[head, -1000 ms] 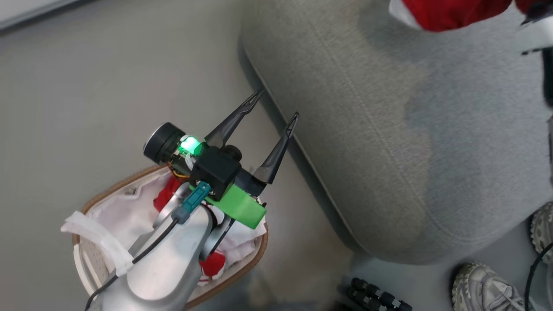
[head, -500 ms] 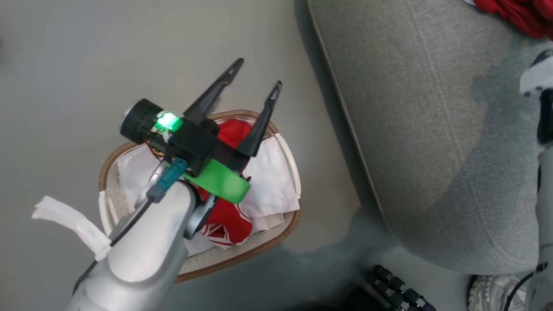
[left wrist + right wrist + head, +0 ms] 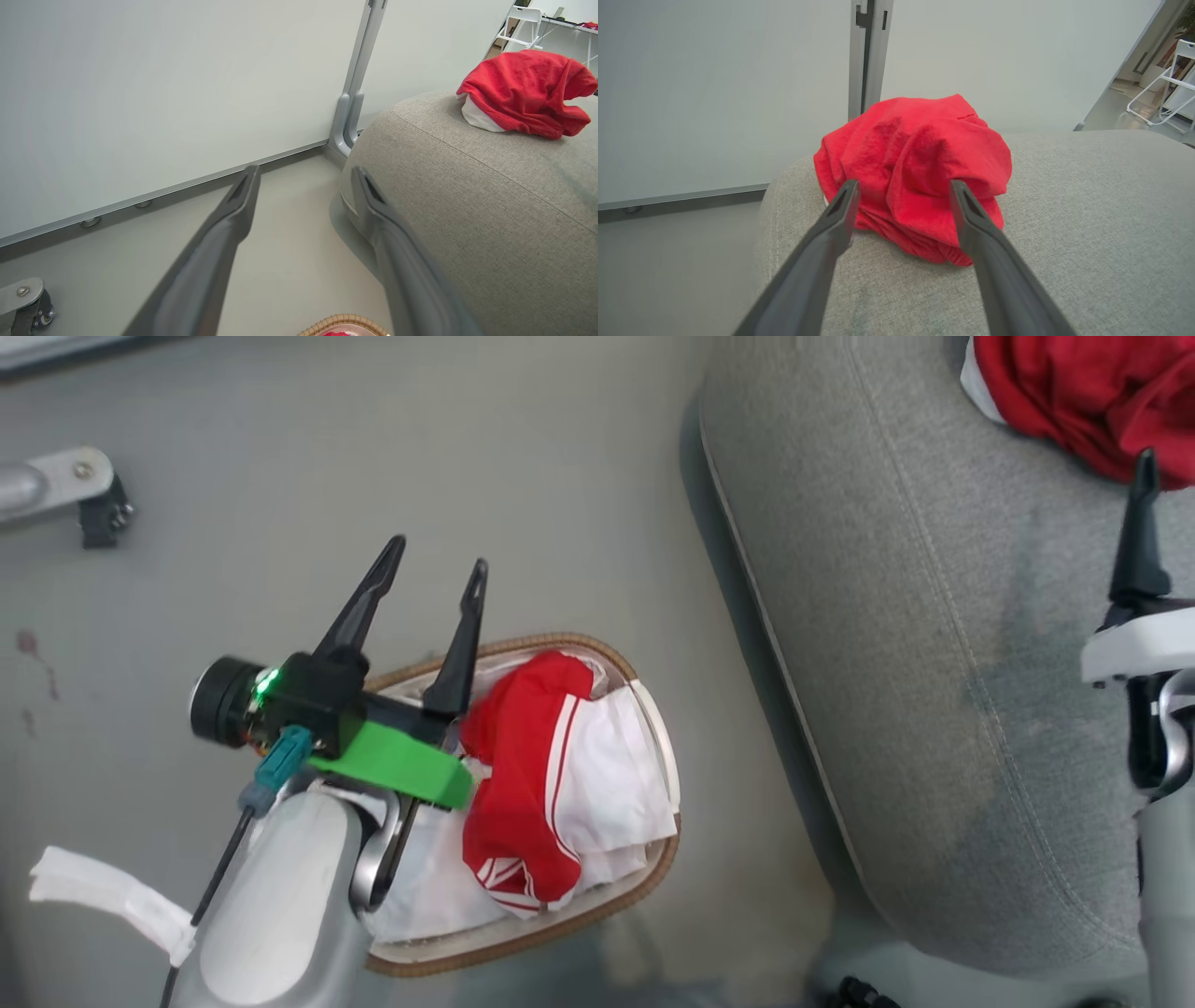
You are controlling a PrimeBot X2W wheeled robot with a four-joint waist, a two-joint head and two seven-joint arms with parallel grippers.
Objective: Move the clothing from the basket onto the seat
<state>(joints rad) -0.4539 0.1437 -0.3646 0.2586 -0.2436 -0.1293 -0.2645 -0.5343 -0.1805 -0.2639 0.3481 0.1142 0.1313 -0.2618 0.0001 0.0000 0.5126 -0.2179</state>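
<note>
The white basket (image 3: pixel 655 887) with its brown rim stands on the floor left of the seat (image 3: pixel 934 663). A red garment with white stripe trim (image 3: pixel 518 775) lies in it on a white liner (image 3: pixel 616 775). My left gripper (image 3: pixel 439 555) hangs open and empty over the basket's left side, fingers pointing past the far rim; in its own view this gripper (image 3: pixel 304 170) looks over the floor. Another red garment (image 3: pixel 1083 392) lies bunched on the seat. My right gripper (image 3: pixel 903 184) is open just short of that pile (image 3: pixel 920 158).
A metal caster foot (image 3: pixel 56 490) stands on the floor at the far left. A pale wall panel with a grey post (image 3: pixel 352 93) runs behind the seat. A black ridged object (image 3: pixel 859 989) lies below the seat's near corner. A white chair (image 3: pixel 1167 93) stands far off.
The head camera has swung, so the caster foot now shows. My left gripper sits further toward the basket's left side. A right gripper finger has come into the head view.
</note>
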